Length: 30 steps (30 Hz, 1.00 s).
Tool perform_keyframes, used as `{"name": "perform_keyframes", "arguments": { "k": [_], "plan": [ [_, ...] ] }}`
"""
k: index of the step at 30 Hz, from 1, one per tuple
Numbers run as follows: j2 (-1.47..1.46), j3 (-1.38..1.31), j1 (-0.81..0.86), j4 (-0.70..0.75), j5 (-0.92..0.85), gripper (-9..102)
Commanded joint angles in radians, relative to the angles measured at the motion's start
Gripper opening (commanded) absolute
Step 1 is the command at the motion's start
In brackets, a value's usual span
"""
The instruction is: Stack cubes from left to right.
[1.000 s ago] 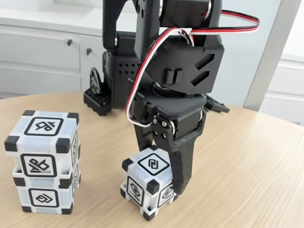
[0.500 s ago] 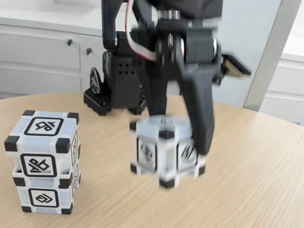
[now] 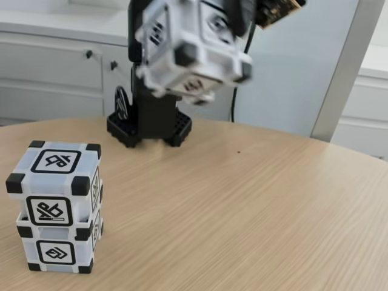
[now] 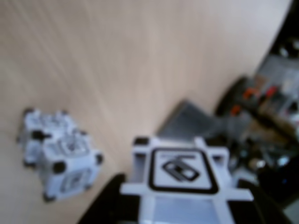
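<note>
Two white cubes with black corners stand stacked at the table's left edge in the fixed view, the upper cube (image 3: pixel 57 173) on the lower cube (image 3: pixel 57 245). A third cube (image 3: pixel 191 48) hangs high in the air, tilted and blurred, right of the stack and well above it. My gripper (image 3: pixel 197 33) is shut on it, mostly hidden behind the cube. In the wrist view the held cube (image 4: pixel 180 175) sits between my black fingers (image 4: pixel 105 207) at the bottom edge, and the stack (image 4: pixel 58 156) lies below to the left.
The arm's black base (image 3: pixel 148 118) stands at the back of the round wooden table (image 3: pixel 273 212). White cabinets (image 3: pixel 54 66) run behind it, and a pale post (image 3: pixel 342 66) rises at the right. Cables and parts (image 4: pixel 275 107) crowd the wrist view's right side.
The gripper has lifted the third cube off the table, carrying it up and to the left, and the cube has tilted. The two-cube stack has not moved.
</note>
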Motion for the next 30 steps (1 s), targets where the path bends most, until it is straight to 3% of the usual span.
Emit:
{"name": "perform_keyframes", "arguments": {
  "k": [1,10,22,30],
  "plan": [
    [0.031,-0.026,0.054,0.054,0.029,0],
    [-0.015,-0.189,0.202,0.161,0.118,0],
    [-0.319,-0.653,0.210,0.436,0.181,0],
    [-0.468,-0.664,0.221,0.506,0.236,0]
  ]
}}
